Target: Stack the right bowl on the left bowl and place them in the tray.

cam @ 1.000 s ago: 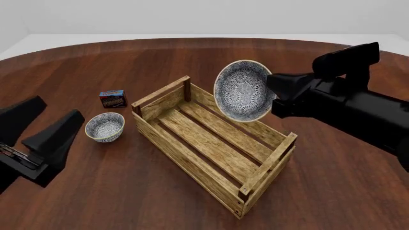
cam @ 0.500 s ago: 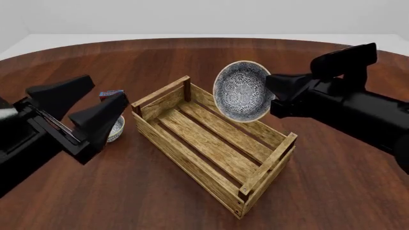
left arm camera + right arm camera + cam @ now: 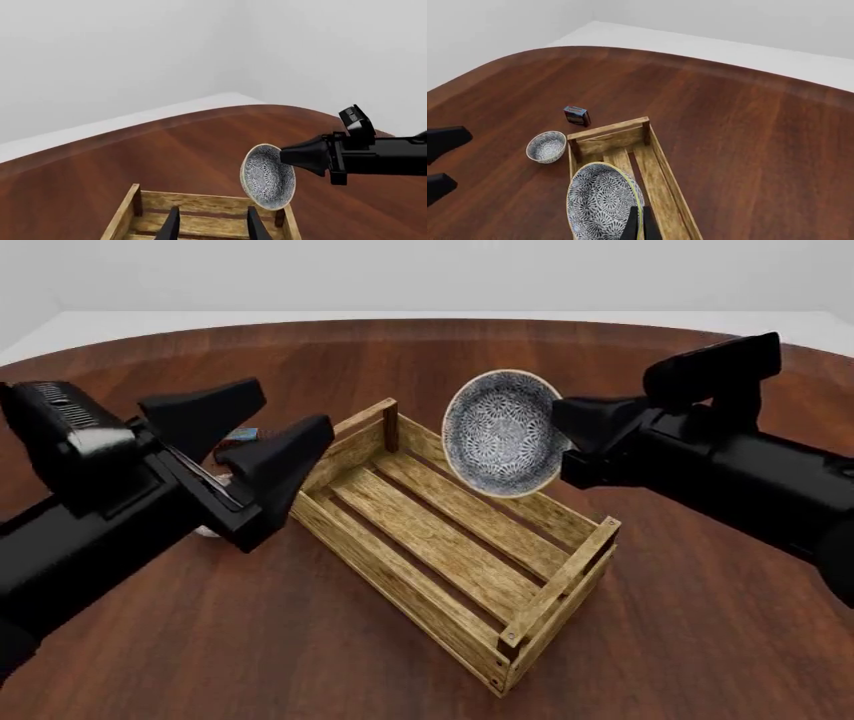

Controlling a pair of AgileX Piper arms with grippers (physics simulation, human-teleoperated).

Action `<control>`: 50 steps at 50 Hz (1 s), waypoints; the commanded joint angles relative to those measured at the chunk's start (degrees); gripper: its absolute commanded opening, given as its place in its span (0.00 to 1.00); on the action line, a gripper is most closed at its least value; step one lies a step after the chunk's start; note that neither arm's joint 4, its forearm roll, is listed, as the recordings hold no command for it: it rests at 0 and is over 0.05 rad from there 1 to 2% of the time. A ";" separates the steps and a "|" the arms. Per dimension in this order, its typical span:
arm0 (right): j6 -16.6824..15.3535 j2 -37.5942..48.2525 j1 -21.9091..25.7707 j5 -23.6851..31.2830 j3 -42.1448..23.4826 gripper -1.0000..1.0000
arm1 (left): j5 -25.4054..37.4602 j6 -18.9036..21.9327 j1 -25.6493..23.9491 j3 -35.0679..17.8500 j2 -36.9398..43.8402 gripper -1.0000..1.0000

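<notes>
Right gripper (image 3: 571, 445) is clamped on the rim of the large patterned bowl (image 3: 505, 433), held tilted above the slatted tray (image 3: 454, 540); left gripper (image 3: 267, 445) is spread and holds nothing.

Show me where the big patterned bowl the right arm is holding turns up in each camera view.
Front view: big bowl tilted on edge, in the air over the crate's far end, pinched by the right gripper.
Left wrist view: bowl right of centre, above the crate's end rail.
Right wrist view: bowl at bottom centre.
Shared landmark: the crate.
</notes>
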 commanded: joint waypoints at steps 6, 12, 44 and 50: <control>0.24 -0.22 0.18 -0.07 -0.30 0.00 | -2.79 -0.28 -1.27 -2.98 6.55 1.00; 0.27 -0.39 0.15 0.06 -0.28 0.00 | -3.35 -0.54 -1.84 -4.30 8.80 1.00; 0.16 0.08 0.21 -0.23 -0.20 0.00 | -7.25 -2.06 -3.86 -9.96 21.81 1.00; 0.12 0.25 0.24 -0.29 -0.25 0.00 | -7.24 -2.48 -4.01 -10.97 23.27 1.00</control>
